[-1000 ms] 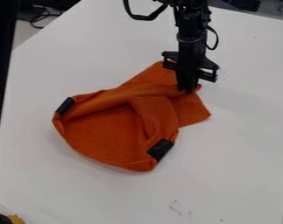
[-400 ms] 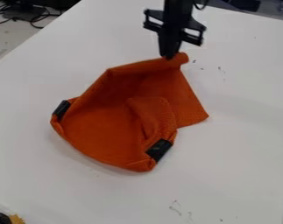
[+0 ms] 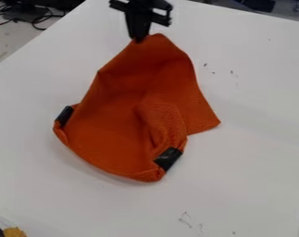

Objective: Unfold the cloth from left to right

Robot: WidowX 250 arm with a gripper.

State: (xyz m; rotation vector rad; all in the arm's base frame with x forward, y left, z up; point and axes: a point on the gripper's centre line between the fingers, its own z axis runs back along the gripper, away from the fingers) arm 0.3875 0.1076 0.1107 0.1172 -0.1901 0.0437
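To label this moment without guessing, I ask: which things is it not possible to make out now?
Camera view, all points:
- Tabletop under the orange cloth: hidden by the cloth.
- Tool: upper part cut off by the top edge.
- Yellow item: cut off by the bottom edge.
- Thin marks: too small to identify.

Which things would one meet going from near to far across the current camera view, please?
Mustard-yellow object, right black patch on the orange cloth, its left black patch, black two-finger gripper.

The gripper pinches the orange cloth's top edge.
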